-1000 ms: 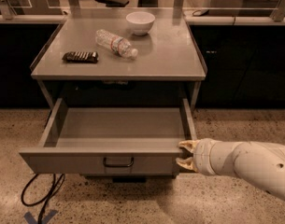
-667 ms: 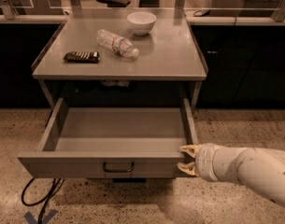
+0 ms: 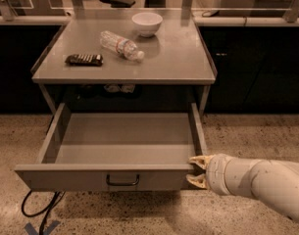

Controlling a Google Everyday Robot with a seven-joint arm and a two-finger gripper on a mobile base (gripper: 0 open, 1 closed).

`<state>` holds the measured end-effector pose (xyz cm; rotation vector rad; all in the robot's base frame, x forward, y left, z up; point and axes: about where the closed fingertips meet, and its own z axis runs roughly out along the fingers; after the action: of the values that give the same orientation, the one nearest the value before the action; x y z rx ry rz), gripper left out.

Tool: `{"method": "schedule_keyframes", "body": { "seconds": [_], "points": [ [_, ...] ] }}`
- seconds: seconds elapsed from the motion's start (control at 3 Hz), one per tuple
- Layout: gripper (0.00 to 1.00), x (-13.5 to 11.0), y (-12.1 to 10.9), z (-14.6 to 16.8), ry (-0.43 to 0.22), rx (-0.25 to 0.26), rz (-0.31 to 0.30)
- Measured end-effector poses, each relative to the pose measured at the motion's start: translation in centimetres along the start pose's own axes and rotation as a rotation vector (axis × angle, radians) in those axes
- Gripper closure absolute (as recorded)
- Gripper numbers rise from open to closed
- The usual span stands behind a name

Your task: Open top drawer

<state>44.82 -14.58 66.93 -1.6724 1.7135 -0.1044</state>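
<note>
The top drawer (image 3: 80, 177) of the grey metal cabinet is pulled far out toward me. Its wide plain grey inside (image 3: 124, 138) holds only a few things in the shadow at its back. A small black pull handle (image 3: 122, 181) sits at the middle of its front panel. My gripper (image 3: 197, 170) comes in from the lower right on a white arm (image 3: 257, 182). Its two pale fingertips (image 3: 198, 160) sit at the right end of the drawer's front panel, one near the top rim and one lower, spread apart. Whether they touch the panel I cannot tell. The lower drawers are hidden.
On the cabinet top (image 3: 178, 58) stand a white bowl (image 3: 147, 22), a clear plastic bottle lying on its side (image 3: 120, 45) and a dark flat packet (image 3: 84, 59). A black cable (image 3: 38, 210) lies on the speckled floor at lower left. Dark counters run behind.
The drawer has come a little further out toward me, and my gripper has moved with its right front corner, lower in the view.
</note>
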Motion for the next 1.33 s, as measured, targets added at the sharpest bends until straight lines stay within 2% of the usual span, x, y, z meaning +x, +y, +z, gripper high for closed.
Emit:
{"method": "schedule_keyframes", "body": {
  "seconds": [1.0,1.33],
  "points": [
    [1.0,-0.1,0.9,-0.9,0.004,-0.001,0.005],
    [1.0,0.0,1.9,-1.5,0.007,-0.004,0.01]
  ]
}}
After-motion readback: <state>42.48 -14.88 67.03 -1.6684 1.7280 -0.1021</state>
